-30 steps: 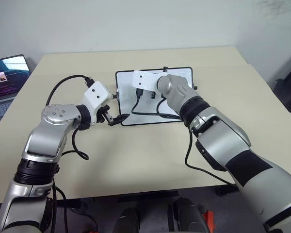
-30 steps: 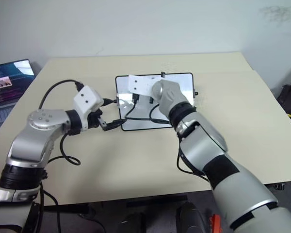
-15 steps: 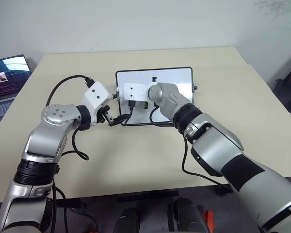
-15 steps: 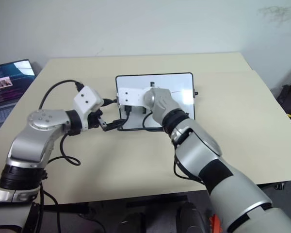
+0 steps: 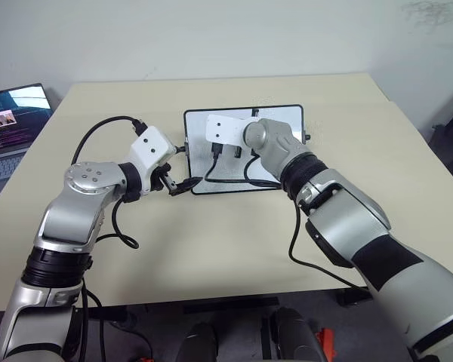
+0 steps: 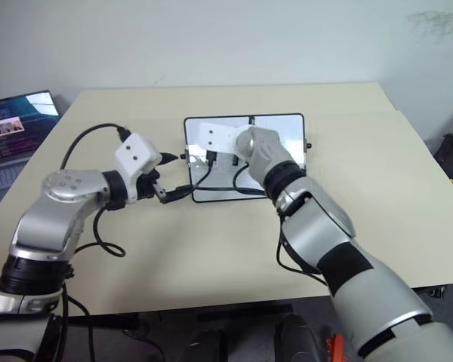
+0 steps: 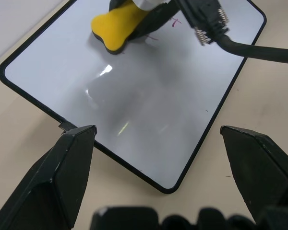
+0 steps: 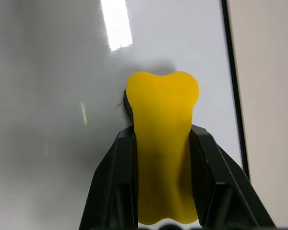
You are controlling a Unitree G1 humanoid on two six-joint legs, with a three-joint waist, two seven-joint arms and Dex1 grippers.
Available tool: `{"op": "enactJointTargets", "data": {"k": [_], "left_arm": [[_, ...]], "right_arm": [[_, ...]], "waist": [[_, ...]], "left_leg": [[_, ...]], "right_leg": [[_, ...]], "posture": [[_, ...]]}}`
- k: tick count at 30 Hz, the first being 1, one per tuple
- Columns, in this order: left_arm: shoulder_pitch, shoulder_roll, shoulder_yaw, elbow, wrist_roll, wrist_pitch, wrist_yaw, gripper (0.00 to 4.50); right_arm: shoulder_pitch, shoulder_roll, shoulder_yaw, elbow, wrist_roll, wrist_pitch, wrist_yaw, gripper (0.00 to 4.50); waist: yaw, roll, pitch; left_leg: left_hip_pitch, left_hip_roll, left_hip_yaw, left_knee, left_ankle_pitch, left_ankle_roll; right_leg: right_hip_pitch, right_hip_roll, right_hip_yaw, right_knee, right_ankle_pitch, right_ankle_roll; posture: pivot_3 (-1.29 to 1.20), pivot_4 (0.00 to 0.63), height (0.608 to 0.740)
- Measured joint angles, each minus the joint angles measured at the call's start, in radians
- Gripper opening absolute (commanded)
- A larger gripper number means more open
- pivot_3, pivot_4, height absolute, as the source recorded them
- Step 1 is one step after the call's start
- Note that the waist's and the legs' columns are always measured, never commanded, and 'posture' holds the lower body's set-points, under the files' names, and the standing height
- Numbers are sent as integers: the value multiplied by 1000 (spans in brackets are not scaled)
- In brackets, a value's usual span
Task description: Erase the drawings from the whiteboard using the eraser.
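— Looking at the middle of the head view: where is the eraser?

— Clamped between the two black fingers point(image 8: 120, 177) of the right gripper point(image 8: 162, 143). The eraser point(image 8: 162, 139) is a yellow block, and its far end is pressed on the whiteboard point(image 5: 275, 117), in the left part of the board as the head view shows it. From the left wrist camera the same yellow block point(image 7: 119, 28) sits near the upper left of that frame, with its dark underside against the glossy surface.

— And the drawings?

— A few thin red strokes point(image 7: 175, 21) show just beside the eraser, near the top of the left wrist view. A tiny red trace peeks out at the eraser's edge in the right wrist view. How much more lies under the arm, I cannot tell.

— What about the other arm?

— The left gripper point(image 5: 180, 183) sits at the board's lower left corner in the head view, fingers point(image 7: 62, 172) spread wide and grasping nothing. The board lies flat on the beige table point(image 5: 211, 241). A laptop point(image 5: 7, 124) stands open at the far left edge.
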Motion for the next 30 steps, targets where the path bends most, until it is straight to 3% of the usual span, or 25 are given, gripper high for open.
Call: {"op": "enactJointTargets", "data": {"k": [9,14,19,23,30], "left_arm": [[-6,0,-1,4,0,-2,-3,4500],[-8,1,-1,6,0,-2,-4,4500],[-11,15,0,12,0,-4,-20,4500],[-28,20,-4,26,2,-11,-32,4500],[-102,21,-30,75,23,-49,-62,4500]], "right_arm": [[115,-16,34,-150,-13,14,99,1036],[145,-72,-34,-242,57,61,165,1036],[180,-196,-166,-623,178,218,323,1035],[234,-322,-215,-877,228,315,423,1034],[371,-513,-189,-872,189,319,427,1031]], "waist": [[-3,0,0],[10,0,0],[13,0,1],[21,0,0],[24,0,1]], "left_leg": [[2,0,0,1,0,0],[0,0,0,1,0,0],[-15,0,-1,2,0,-1],[-18,0,0,2,-1,-2],[-20,-1,1,2,-2,-2]], "right_leg": [[2,0,0,2,0,0],[2,0,0,0,0,0],[-14,0,-1,1,3,-4],[-13,-1,-2,-4,2,-3],[-13,-3,-2,-10,3,-1]], "posture": [[0,150,740],[0,150,740],[0,150,740],[0,150,740],[0,150,740]]}}
